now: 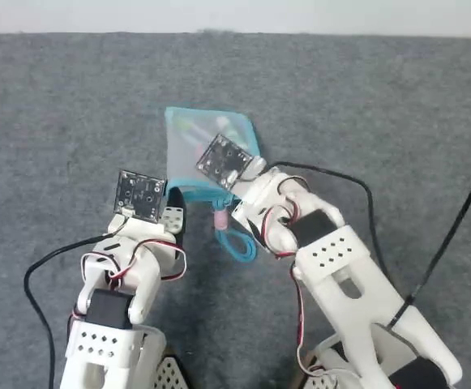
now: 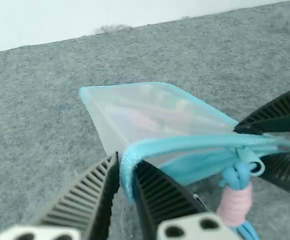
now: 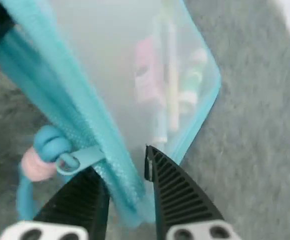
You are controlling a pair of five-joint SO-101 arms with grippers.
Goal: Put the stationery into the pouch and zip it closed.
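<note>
Pouch (image 1: 188, 142) progress: where does it stand?

— It's at the middle of the grey table (image 1: 57, 121), held by its zip edge between the two arms. The stationery (image 3: 167, 100) is inside and shows through the clear wall.

— And the jaws?

— The left gripper (image 2: 126, 165) pinches one end of the zip band. The right gripper (image 3: 121, 162) pinches the same band beside the slider (image 3: 80, 159).

— Zipped?

— I can't tell if the teeth meet along the whole run. I'd judge the loading done, with only the zip left to finish or check.
</note>
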